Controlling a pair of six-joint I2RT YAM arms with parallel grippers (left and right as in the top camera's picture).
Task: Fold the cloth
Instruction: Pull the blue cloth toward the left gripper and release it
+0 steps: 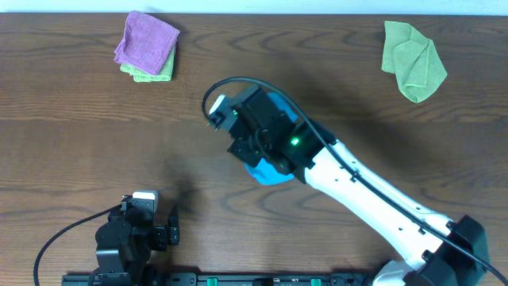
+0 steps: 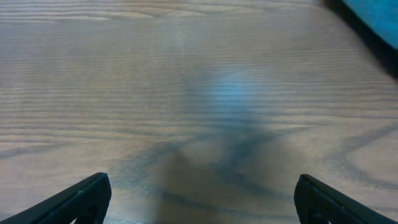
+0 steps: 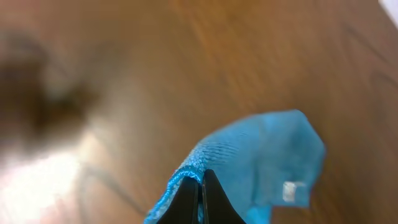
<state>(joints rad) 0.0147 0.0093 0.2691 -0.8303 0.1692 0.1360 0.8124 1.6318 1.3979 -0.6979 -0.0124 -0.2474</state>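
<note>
Cloth (image 1: 266, 173) mostly hidden (right arm (image 1: 357, 187)), green cloth (image 1: 413, 59) apart

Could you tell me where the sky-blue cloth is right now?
In the overhead view the cloth is near the centre of the table, mostly hidden under the right arm; the right wrist view shows the right pincer shut on its edge.

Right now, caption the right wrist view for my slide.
Right gripper shut on an edge of the sky-blue cloth, white tag showing, above the wooden table.
</note>
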